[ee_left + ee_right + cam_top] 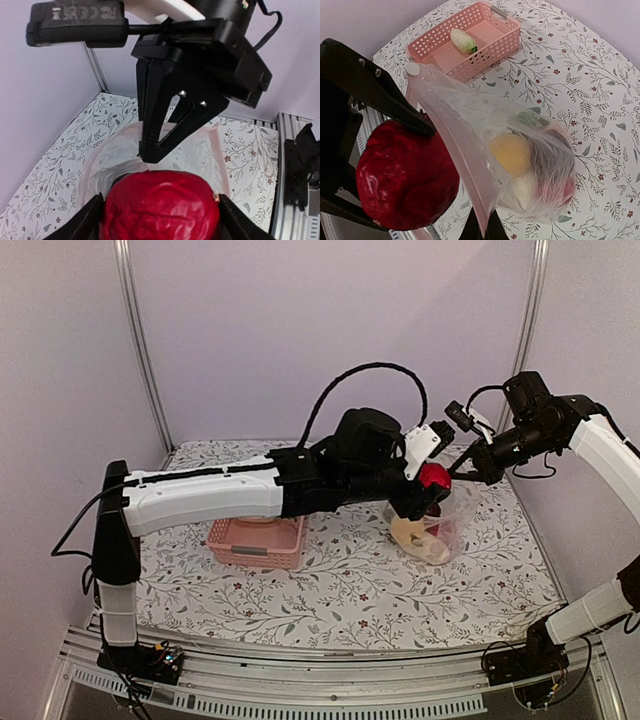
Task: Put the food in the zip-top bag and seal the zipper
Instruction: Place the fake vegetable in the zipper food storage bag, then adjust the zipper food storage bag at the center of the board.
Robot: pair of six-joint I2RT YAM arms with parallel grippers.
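Note:
My left gripper holds a red round food piece, seen large in the left wrist view and in the right wrist view. It holds it at the raised mouth of the clear zip-top bag. My right gripper is shut on the bag's mouth edge with the zipper strip and holds it up. The bag holds a yellow piece, a white one and darker pieces. A pale radish-like piece lies in the pink basket.
The pink slatted basket stands left of the bag on the floral cloth, also in the right wrist view. Metal posts and walls stand behind. The table's near rail runs along the front.

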